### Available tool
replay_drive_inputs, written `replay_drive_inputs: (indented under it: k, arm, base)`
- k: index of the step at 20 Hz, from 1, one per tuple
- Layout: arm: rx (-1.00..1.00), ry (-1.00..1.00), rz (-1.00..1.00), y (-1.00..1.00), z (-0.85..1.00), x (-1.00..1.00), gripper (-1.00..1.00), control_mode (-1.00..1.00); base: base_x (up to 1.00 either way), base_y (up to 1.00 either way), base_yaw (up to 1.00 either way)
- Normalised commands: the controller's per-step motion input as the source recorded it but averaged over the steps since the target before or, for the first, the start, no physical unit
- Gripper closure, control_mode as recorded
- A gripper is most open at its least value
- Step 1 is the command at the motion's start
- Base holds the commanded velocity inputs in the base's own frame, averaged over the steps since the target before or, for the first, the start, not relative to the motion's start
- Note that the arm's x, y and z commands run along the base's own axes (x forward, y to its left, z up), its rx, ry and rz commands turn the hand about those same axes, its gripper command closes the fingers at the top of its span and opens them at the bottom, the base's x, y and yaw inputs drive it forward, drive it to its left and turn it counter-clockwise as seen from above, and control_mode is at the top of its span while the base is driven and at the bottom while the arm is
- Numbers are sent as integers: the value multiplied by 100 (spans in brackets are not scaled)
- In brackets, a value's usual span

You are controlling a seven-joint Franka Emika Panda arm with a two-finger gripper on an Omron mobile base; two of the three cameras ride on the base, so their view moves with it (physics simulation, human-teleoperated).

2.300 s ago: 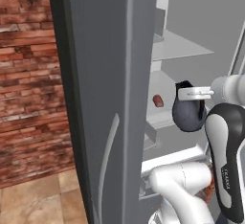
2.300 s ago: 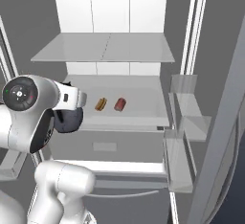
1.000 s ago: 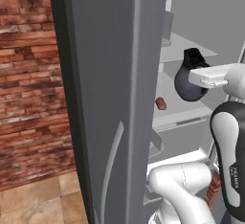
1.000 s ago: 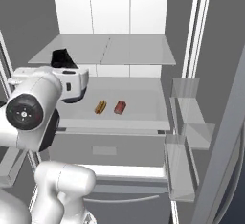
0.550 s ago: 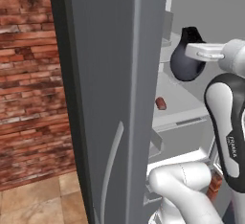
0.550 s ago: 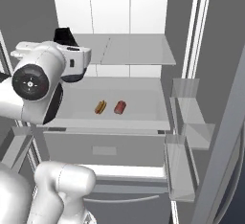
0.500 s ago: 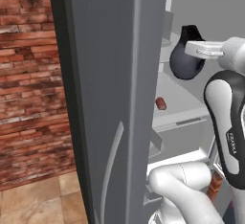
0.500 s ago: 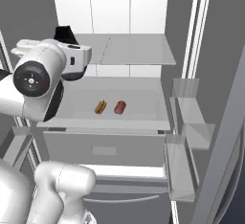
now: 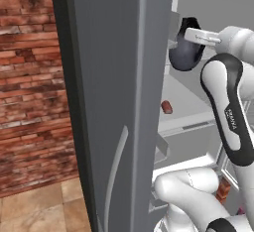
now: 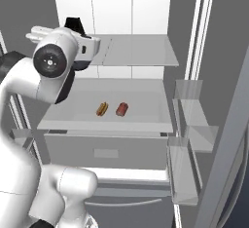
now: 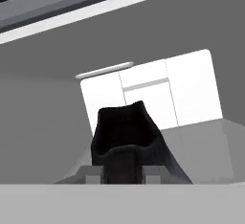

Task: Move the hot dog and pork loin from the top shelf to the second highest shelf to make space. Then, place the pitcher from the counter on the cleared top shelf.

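Observation:
My gripper (image 11: 122, 174) is shut on the dark pitcher (image 11: 126, 137), which rises between the fingers in the hand view. The pitcher (image 9: 183, 55) hangs high at the left front of the open fridge, level with the top shelf (image 10: 141, 51). In the right base view the white hand and arm cover most of the pitcher (image 10: 74, 26). The hot dog (image 10: 101, 108) and the reddish pork loin (image 10: 121, 108) lie side by side on the second highest shelf (image 10: 141, 120), below and right of the hand. The pork loin (image 9: 166, 107) also peeks past the door edge.
The grey fridge door (image 9: 109, 102) stands open across the left base view, with a brick wall (image 9: 30, 102) beyond it. Clear door bins (image 10: 190, 107) line the right side. A drawer (image 10: 107, 150) sits under the second shelf.
The arm has lifted the pitcher from the height of the second shelf up to the level of the top shelf. The hot dog and pork loin have stayed put.

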Motion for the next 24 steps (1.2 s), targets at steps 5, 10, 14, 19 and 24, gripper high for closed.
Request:
replay_drive_inputs:
  k: [5, 10, 14, 19, 24]
  arm:
    - [1, -8, 0, 0, 9, 68, 100, -100]
    - [0, -5, 0, -1, 20, 72, 100, -100]
    - [0, 12, 0, 0, 27, 62, 100, -100]
    - [-1, 22, 0, 0, 16, 61, 100, -100]
    - [-3, 15, 0, 0, 0, 52, 100, -100]
  base:
    - [0, 0, 0]
    - [0, 0, 0]
    - [0, 0, 0]
    - [0, 0, 0]
    - [0, 0, 0]
